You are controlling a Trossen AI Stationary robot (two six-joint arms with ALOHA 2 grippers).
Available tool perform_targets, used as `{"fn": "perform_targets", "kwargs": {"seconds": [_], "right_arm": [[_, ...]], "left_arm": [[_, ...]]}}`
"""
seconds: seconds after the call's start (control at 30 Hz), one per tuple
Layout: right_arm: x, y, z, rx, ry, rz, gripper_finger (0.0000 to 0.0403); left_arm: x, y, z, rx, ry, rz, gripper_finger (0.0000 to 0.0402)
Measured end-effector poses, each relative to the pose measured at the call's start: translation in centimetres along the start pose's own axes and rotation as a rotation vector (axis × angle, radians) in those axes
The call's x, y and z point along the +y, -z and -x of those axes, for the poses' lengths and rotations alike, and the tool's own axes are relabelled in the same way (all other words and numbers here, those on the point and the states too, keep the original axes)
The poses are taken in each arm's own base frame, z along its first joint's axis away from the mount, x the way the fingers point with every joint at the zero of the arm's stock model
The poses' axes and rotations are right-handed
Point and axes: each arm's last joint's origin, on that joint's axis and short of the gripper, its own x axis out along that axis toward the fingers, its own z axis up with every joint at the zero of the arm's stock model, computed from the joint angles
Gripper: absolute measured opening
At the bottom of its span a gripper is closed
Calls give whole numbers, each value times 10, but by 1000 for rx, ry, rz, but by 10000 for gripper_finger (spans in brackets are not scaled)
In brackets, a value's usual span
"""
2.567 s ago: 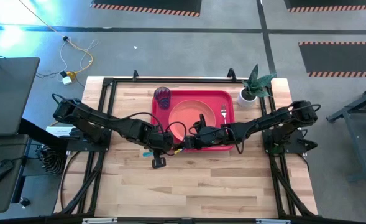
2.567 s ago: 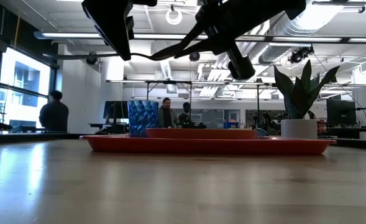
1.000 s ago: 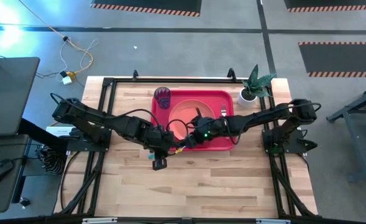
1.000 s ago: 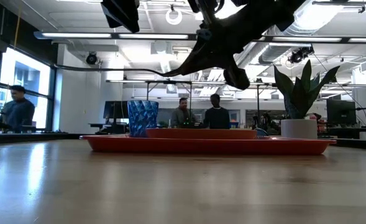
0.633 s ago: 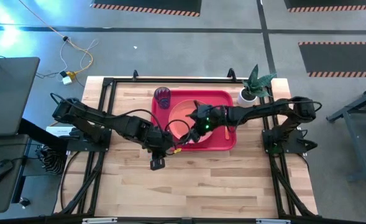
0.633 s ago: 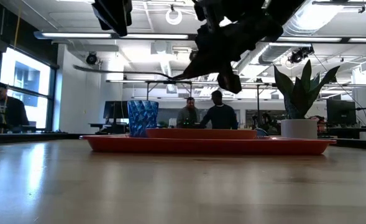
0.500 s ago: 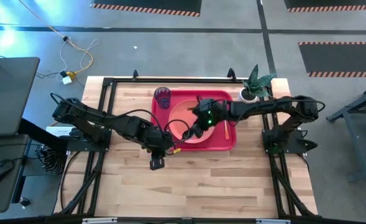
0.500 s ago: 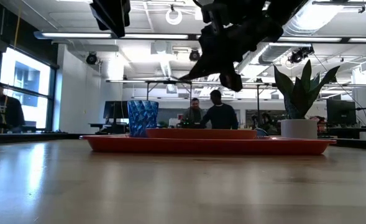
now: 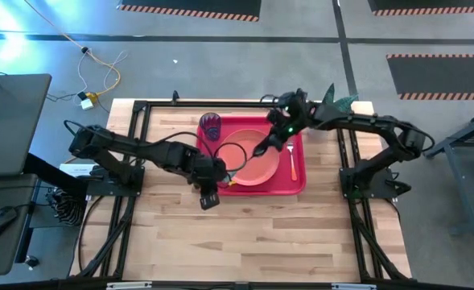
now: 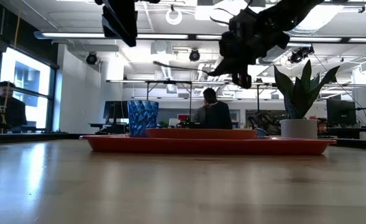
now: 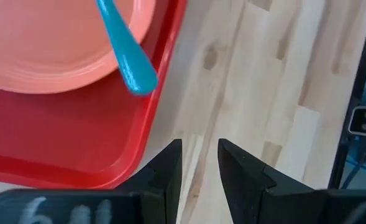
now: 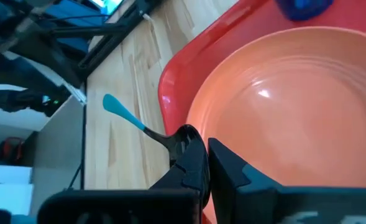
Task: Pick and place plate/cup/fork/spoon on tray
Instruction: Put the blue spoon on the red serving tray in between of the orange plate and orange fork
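Note:
The red tray (image 9: 293, 184) lies at the table's far middle. The salmon plate (image 9: 262, 165), the blue-purple cup (image 9: 211, 126) and the orange-handled fork (image 9: 292, 161) rest on it. My right gripper (image 9: 278, 133) hangs over the tray's far side, shut on the spoon (image 9: 257, 153). The spoon's teal handle (image 12: 123, 113) reaches out over the plate toward the tray's near left corner. My left gripper (image 9: 220, 176) hovers at that corner, open and empty. The handle's free end (image 11: 130, 59) shows just ahead of its fingers. My right gripper pinches the spoon at its dark bowl (image 12: 184, 138) between its two fingers; one finger hides part of the bowl. The fingers come slanting down from the table's far right. The spoon is lifted clear of plate and tray and lies about level (image 10: 189, 67).
A white pot with a green plant (image 9: 323, 121) stands just right of the tray's far corner, close to my right arm. Bare wood lies on the table's near half (image 9: 261, 242). People (image 10: 217, 115) stand in the room behind the table.
My right gripper has gone up and toward the table's far right, from the tray's near edge to over its far side. It has carried the spoon with it, clear over the plate. The spoon's handle has drawn away from my left gripper.

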Motion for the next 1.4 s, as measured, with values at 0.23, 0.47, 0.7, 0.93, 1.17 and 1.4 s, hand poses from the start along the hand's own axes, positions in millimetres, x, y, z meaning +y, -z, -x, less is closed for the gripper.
{"fn": "perform_targets", "kwargs": {"seconds": [0.23,0.47,0.7,0.93,1.17,1.4], "right_arm": [[-31,-6,37,-35,-56,14,0],[-47,-13,64,-86,-7,72,0],[-36,-34,99,-60,93,282,0],[-25,-48,139,-15,206,439,0],[-33,-57,158,37,226,464,0],[-49,-63,149,234,116,468,0]], "left_arm": [[13,-7,0,-10,-17,43,92],[23,-11,1,-17,-29,75,92],[32,-15,1,-24,-41,104,92],[40,-18,2,-31,-54,127,92],[42,-19,2,-33,-57,134,92],[42,-19,2,-33,-57,134,92]]}}
